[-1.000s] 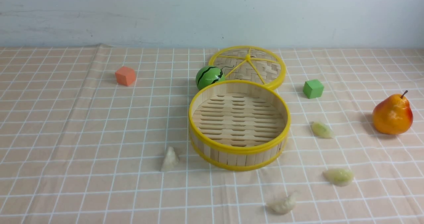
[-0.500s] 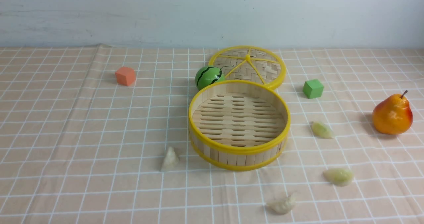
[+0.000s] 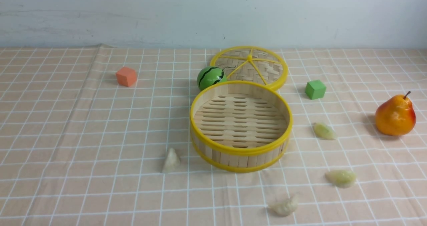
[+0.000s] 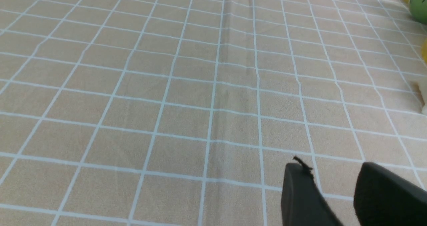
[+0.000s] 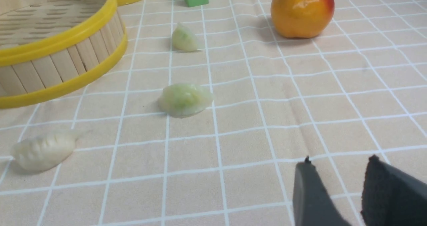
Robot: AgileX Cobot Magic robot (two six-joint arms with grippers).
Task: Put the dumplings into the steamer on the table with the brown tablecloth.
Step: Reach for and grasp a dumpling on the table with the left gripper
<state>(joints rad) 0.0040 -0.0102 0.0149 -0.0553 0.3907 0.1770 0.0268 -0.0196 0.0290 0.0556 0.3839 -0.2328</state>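
The empty steamer (image 3: 240, 159) stands upright on the brown tablecloth (image 3: 83, 126). Three pale, pleated dumplings (image 5: 185, 99) lie apart ahead of the right gripper (image 5: 338, 176), outside the steamer. A fourth dumpling (image 3: 171, 161) lies well ahead of the left gripper (image 4: 333, 186).

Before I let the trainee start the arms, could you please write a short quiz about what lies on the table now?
1. How many dumplings lie on the brown tablecloth, outside the steamer?
2. True or false: the steamer already holds one dumpling.
3. Which thing sits beside the woven lid, just behind the steamer?
A. the green cube
B. the watermelon ball
C. the pear

Key
1. Four: one on the robot's left of the steamer, three on its right.
2. False: its slotted floor is bare.
3. B
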